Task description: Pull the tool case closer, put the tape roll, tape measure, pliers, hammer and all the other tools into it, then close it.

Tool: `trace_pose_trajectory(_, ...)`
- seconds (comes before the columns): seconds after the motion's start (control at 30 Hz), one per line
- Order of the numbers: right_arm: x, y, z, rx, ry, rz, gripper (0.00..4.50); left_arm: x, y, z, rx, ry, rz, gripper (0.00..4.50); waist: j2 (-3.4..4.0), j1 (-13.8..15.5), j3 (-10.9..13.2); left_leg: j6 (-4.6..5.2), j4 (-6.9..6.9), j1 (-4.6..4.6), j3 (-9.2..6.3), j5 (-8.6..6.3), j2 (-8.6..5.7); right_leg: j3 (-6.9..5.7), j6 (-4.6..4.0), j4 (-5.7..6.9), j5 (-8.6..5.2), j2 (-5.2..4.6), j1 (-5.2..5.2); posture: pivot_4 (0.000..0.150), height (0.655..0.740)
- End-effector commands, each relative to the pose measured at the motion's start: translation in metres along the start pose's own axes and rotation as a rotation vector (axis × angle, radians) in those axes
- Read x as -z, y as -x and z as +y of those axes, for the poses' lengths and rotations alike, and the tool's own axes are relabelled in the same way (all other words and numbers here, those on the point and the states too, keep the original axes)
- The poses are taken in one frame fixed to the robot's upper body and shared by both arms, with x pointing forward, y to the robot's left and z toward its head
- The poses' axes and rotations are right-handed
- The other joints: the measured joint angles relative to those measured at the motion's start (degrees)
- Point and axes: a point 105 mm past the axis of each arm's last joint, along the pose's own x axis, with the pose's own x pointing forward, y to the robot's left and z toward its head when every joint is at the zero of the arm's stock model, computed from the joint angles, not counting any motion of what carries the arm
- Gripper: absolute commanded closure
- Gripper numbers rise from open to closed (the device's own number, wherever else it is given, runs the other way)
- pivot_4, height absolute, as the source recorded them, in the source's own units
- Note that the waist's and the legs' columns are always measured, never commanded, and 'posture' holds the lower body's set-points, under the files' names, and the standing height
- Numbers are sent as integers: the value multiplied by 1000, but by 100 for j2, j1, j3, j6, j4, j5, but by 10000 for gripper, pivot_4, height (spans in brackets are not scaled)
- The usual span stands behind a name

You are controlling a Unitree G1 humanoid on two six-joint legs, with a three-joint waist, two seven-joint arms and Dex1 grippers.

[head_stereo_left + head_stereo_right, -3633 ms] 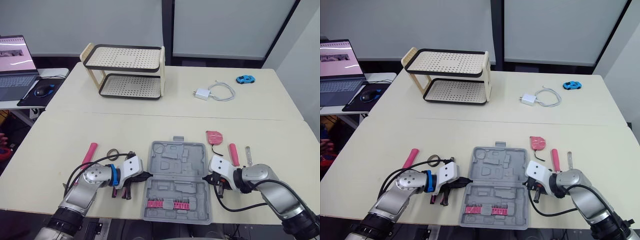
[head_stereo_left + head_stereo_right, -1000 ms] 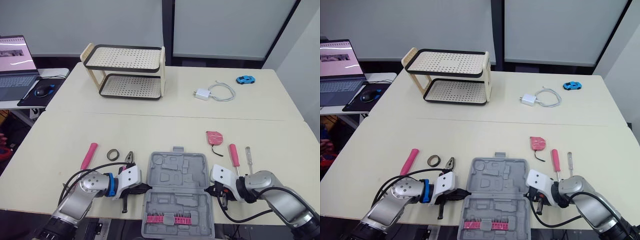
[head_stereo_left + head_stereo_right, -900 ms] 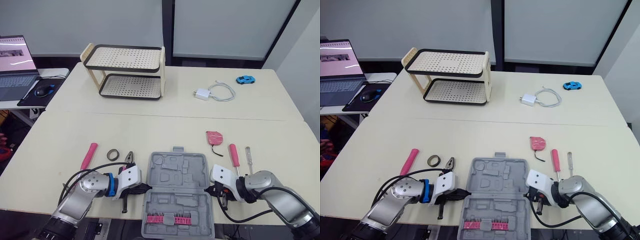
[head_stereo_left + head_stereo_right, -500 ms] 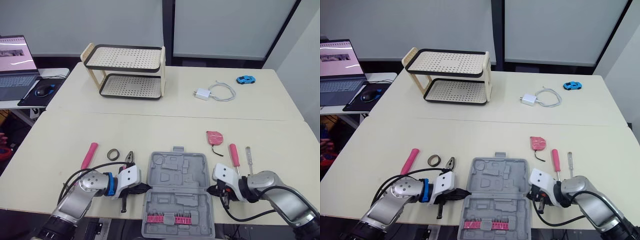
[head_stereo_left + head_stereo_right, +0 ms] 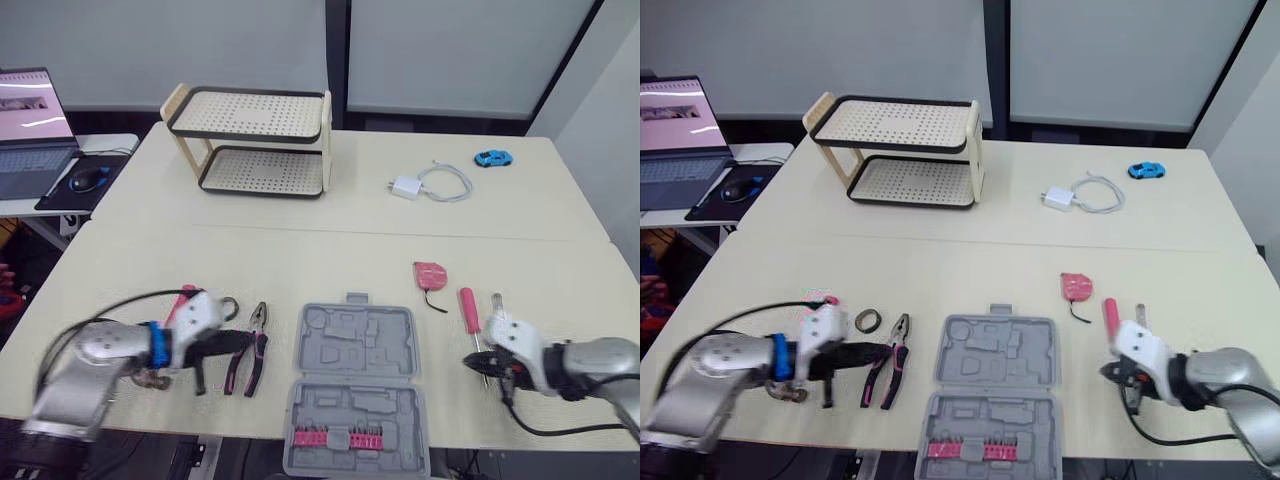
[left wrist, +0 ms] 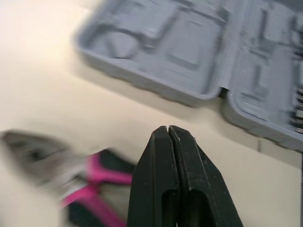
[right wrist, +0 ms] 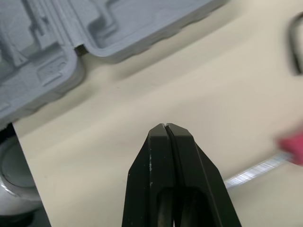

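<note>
The grey moulded-plastic tool case (image 5: 355, 385) lies open at the smooth cream counter's (image 5: 300, 260) near edge. At its 9 o'clock the left gripper (image 6: 168, 127), its 2 black fingers pressed together, hovers beside pink-handled pliers (image 5: 248, 355). At 3 o'clock the right gripper (image 7: 165, 126) is equally pressed together.
</note>
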Motion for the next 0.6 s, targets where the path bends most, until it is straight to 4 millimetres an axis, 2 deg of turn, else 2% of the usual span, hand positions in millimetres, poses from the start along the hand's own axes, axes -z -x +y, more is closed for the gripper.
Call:
trace_pose_trajectory(0.03, -9, 43, -17, 102, 51, -46, 44924, 4, 45, 22, -167, 70, 11, 43216, 0, -9, 0, 0, -1, 1, 1, 0, 0, 0, 0, -1, -1, 0, 2, 1500, 7350)
trace_pose_trajectory(0.1, -3, 64, -26, 161, 55, -27, 45000, 17, 71, 29, -244, 124, 49, 39342, 0, -19, 2, 0, -1, 4, 9, -1, 0, 4, 0, -3, -1, -2, 3, 1500, 7350)
trace_pose_trajectory(0.2, 0, 86, -33, 207, 46, -28, 45000, 35, 101, 30, -316, 243, 76, 29923, -9, -26, 7, 0, -2, 9, 9, -1, 0, 4, 9, -5, -9, -1, 7, 1500, 7350)
trace_pose_trajectory(0.33, 6, 107, -31, 190, 30, 7, 37351, 65, 140, 17, -390, 388, 136, 17002, -12, -38, 10, 0, -3, 10, 11, -1, 3, 5, 16, -4, -22, 0, 5, 1500, 7350)
trace_pose_trajectory(0.5, 5, 117, -24, 138, 3, 8, 25113, 80, 161, 2, -435, 463, 160, 885, -19, -24, 11, 0, -3, 11, 11, -1, 4, 4, 14, -4, -27, -1, 8, 1500, 7350)
trace_pose_trajectory(0.6, 2, 118, -25, 127, 5, -2, 18860, 82, 163, -1, -442, 468, 158, 0, -19, -18, 11, -1, -3, 11, 11, -1, 4, 4, 14, -4, -27, -2, 8, 1500, 7350)
